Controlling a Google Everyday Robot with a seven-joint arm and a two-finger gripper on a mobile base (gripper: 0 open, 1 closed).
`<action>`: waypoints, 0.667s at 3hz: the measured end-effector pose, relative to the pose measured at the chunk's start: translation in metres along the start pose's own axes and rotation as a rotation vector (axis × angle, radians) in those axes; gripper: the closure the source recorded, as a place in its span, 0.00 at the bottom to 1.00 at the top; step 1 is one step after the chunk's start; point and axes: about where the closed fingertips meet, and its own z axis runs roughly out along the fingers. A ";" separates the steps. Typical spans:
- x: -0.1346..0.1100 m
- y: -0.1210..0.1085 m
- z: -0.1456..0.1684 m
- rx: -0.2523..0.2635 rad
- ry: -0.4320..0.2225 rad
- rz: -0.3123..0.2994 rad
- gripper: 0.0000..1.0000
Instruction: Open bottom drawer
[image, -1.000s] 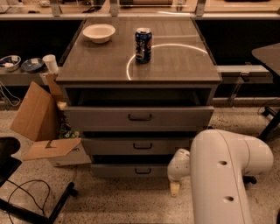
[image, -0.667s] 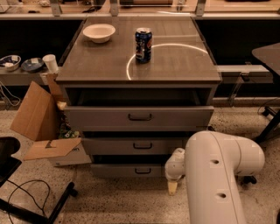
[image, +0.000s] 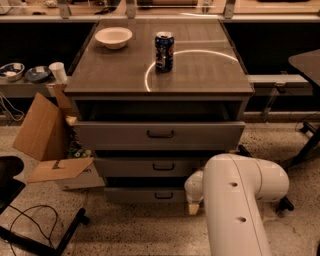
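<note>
The white arm (image: 240, 200) has slid to the left over the last second, and its round wrist has come in with it; the pincer (image: 193, 206) now hangs low at the right end of the bottom drawer (image: 135, 195), just beside the front and a little to the right of the small black handle (image: 164, 196). Whether the pincer is released or clenched we cannot tell, as only its pale tip shows under the wrist; we cannot say either whether it touches the drawer front.

The bottom drawer itself has not moved; its narrow grey front sits at the foot of the cabinet, under the middle drawer (image: 150, 166), and looks shut or nearly so. The top drawer (image: 120, 134) stands a little way out, as it did before.

We read this as the approach, not the pull; the arm is closing on the drawer but nothing has been gripped that we can see. In our judgement the next move calls for a straight pull outward from the drawer's right end.

On the table (image: 200, 80) the can (image: 164, 51) and the bowl (image: 113, 37) stand well apart from the work; the cardboard box (image: 45, 135) leans at the cabinet's left side, clear of the drawer's path as far as we can judge.
</note>
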 end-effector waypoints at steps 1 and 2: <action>0.012 0.006 0.002 -0.010 0.021 0.025 0.49; 0.029 0.006 -0.004 0.002 0.039 0.045 0.72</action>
